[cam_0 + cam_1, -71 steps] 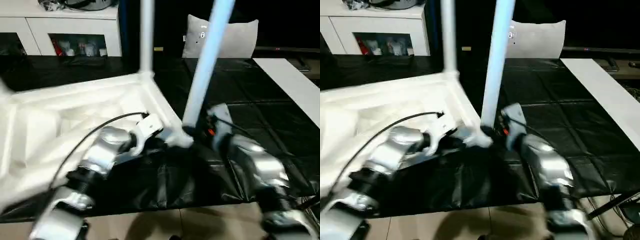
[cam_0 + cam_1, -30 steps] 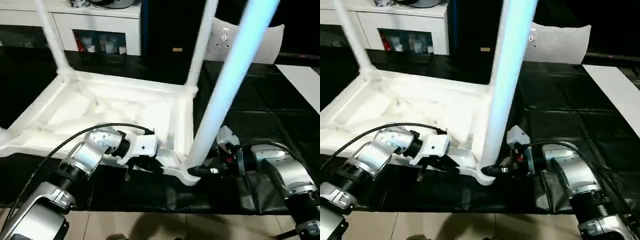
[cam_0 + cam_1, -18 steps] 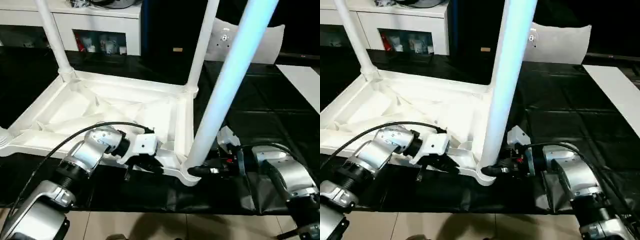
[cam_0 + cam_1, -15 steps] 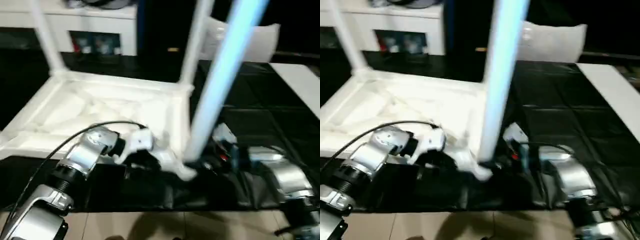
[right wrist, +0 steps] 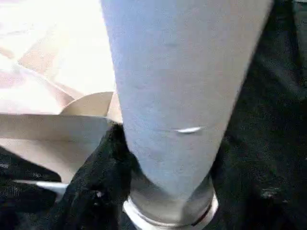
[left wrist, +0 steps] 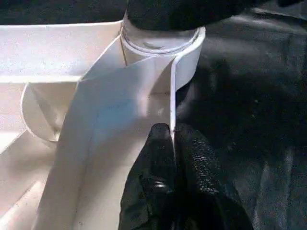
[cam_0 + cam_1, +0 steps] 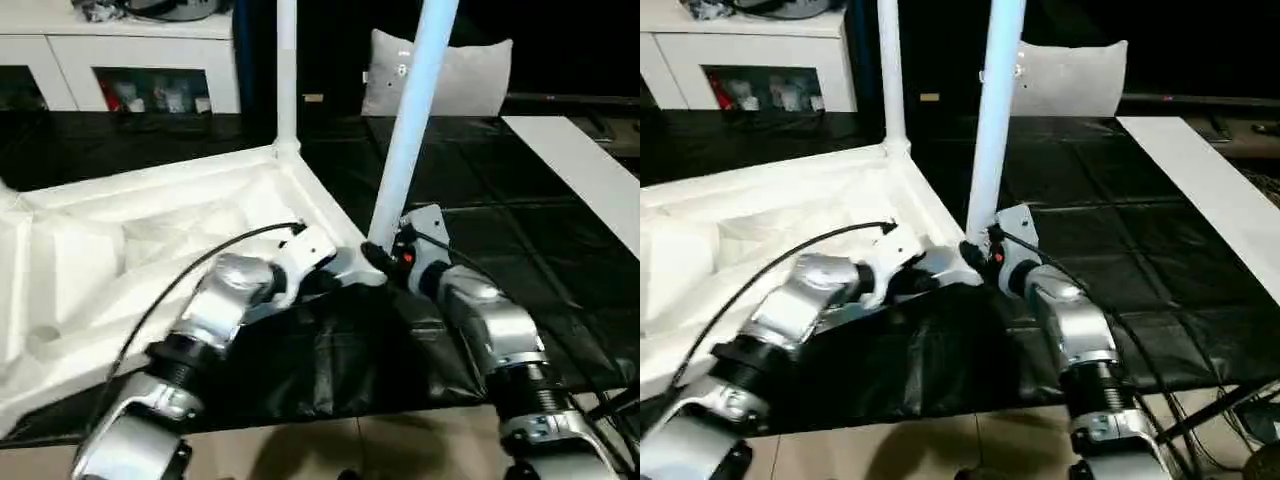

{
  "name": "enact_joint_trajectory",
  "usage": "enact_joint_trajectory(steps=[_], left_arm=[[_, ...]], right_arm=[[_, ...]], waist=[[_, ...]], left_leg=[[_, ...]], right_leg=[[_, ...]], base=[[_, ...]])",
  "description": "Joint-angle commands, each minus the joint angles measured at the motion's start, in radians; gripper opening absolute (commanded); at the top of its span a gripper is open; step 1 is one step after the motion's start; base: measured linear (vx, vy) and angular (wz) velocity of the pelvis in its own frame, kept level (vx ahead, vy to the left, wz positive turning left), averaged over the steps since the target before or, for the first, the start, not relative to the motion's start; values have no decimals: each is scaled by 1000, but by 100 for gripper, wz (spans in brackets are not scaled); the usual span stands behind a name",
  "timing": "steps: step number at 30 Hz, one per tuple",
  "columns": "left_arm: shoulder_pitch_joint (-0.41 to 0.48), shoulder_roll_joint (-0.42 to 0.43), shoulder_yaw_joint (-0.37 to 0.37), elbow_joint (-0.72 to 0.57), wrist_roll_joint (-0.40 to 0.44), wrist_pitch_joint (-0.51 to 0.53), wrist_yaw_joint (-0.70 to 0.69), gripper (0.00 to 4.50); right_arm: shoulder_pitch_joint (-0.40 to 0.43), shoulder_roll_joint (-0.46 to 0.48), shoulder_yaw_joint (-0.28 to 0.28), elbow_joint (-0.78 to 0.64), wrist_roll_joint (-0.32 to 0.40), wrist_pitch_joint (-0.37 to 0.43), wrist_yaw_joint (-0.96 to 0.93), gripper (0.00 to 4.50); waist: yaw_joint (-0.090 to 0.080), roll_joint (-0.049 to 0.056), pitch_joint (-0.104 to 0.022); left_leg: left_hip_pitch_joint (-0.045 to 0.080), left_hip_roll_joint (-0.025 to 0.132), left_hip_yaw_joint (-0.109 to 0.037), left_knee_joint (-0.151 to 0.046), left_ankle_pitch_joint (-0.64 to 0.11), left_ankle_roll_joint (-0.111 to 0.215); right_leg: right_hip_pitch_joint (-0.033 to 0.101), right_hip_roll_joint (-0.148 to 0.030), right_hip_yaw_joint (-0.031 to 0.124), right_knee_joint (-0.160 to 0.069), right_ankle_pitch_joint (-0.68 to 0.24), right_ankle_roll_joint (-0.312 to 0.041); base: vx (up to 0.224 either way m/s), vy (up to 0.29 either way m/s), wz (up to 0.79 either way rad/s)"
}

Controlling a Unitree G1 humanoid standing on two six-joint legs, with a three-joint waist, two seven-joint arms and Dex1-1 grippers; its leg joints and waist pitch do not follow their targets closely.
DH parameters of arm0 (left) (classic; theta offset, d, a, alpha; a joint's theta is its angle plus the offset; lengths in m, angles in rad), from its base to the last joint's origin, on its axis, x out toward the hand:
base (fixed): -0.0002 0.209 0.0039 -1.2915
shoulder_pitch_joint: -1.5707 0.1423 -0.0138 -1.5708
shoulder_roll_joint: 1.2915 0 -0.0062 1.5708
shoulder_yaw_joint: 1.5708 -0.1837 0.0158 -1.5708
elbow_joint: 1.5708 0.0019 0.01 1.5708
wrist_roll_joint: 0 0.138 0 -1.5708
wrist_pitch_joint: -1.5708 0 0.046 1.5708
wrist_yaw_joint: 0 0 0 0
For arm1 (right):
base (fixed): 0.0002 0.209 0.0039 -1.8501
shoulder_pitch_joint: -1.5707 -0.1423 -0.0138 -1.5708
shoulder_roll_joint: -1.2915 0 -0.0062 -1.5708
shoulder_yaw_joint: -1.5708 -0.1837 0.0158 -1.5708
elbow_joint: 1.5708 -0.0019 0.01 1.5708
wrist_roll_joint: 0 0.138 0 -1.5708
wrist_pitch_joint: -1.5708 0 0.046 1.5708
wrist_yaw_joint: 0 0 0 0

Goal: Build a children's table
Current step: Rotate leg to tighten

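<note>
The left gripper [image 6: 172,139] pinches the rim of the upside-down table top [image 7: 120,250]. The right gripper [image 7: 385,262] grips the leg [image 7: 405,140] at the corner socket.

Bare black mat [image 7: 520,250] beyond legs [image 7: 412,120]

Head pair overhead; wrist cameras close on corner socket [image 6: 163,52]

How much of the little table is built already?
The table top lies upside down on the black mat, and a far leg already stands in its corner. Right now the right gripper holds the near leg at its base in the corner socket, while the left gripper pinches the top's rim. The other corners are out of sight, so what is left is unclear.
</note>
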Motion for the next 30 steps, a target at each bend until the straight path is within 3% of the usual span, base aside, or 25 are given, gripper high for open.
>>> enact_joint_trajectory(steps=[1,9,11,14,18,20,23,30], left_arm=[[-10,-48,-41,-29,-19,-18,0,0],[-4,30,-64,-11,-20,-138,-97,0],[3,88,-88,-5,-17,-215,-192,0],[12,124,-102,-6,-19,-279,-253,0],[23,183,-130,-16,-44,-351,-378,0],[23,227,-156,-21,-59,-376,-481,0],[13,237,-167,-1,-65,-418,-520,0],[-5,250,-195,17,-68,-486,-594,0]], right_arm=[[8,27,41,-13,34,7,70,284],[58,-104,84,-58,49,-66,270,345],[68,-165,54,-95,105,-50,398,364],[69,-216,57,-99,103,-72,464,398],[74,-306,87,-96,94,-114,598,398],[72,-362,115,-72,100,-154,707,383],[71,-380,122,-69,126,-156,790,360],[73,-397,158,-102,190,-118,923,300]], waist=[[9,7,-62],[29,4,-65],[30,2,-66],[34,7,-63],[45,5,-61],[52,1,-61],[54,-4,-60],[72,-4,-62]], left_leg=[[-11,38,-15,-69,-127,63],[-13,40,-12,-67,-84,90],[-14,41,-12,-68,-89,102],[-13,44,-13,-68,-96,105],[-3,46,-10,-69,-124,85],[-1,50,-8,-71,-120,86],[-9,49,-9,-70,-120,91],[-6,50,-6,-67,-101,90]], right_leg=[[54,-90,60,-89,-357,-120],[63,-91,64,-76,-259,-154],[66,-91,65,-73,-246,-159],[62,-92,63,-74,-244,-165],[55,-93,65,-78,-301,-159],[54,-93,68,-71,-271,-175],[60,-94,66,-70,-271,-173],[56,-92,65,-72,-304,-150]], base=[[0,0,0],[0,0,0],[0,0,0],[0,0,0],[0,0,0],[0,0,0],[0,0,0],[0,0,0]])
